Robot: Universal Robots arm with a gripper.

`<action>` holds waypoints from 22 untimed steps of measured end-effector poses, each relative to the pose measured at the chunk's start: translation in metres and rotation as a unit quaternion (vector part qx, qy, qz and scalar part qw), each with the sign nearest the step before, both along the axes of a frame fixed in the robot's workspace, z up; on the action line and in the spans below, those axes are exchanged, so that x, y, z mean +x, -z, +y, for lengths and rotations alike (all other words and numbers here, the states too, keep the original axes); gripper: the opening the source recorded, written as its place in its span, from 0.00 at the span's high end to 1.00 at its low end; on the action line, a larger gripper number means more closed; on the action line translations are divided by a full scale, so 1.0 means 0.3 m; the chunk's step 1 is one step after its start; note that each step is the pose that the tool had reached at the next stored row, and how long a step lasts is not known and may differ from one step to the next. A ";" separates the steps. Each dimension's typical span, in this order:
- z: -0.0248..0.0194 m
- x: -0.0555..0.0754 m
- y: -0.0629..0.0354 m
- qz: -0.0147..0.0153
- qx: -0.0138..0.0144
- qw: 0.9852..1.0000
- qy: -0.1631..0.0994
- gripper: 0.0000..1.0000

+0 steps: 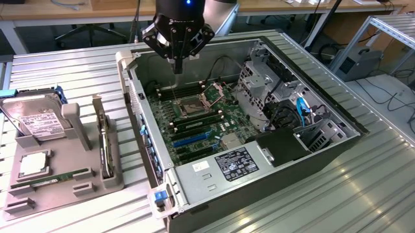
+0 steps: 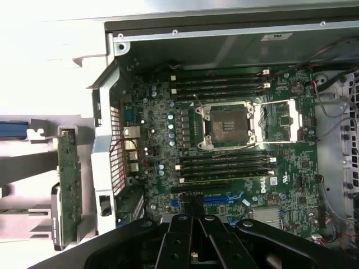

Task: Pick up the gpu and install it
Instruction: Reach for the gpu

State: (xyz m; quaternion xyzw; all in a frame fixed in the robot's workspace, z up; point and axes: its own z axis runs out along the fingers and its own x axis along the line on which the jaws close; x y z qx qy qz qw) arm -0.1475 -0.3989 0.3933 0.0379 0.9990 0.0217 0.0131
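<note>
The gpu stands on edge in a slot of the grey holder at the exterior view's left, outside the computer case, its silver bracket at the far end. The wrist view sees the gpu edge-on beside the case wall. My gripper hangs over the far part of the open case, well away from the card, its fingers shut together with nothing between them. Those fingers point down over the motherboard, near the CPU socket.
A silver hard drive, a square chip and a green memory stick also sit in the holder. The CPU socket lies open between memory slots. Drive cages and cables fill the case's right side.
</note>
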 end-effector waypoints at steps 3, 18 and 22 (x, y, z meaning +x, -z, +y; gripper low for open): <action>0.000 -0.002 0.000 0.000 0.000 1.000 0.000 0.89; 0.000 -0.015 0.000 0.000 0.000 1.000 0.000 0.89; 0.000 -0.018 0.000 0.000 0.000 1.000 0.000 0.89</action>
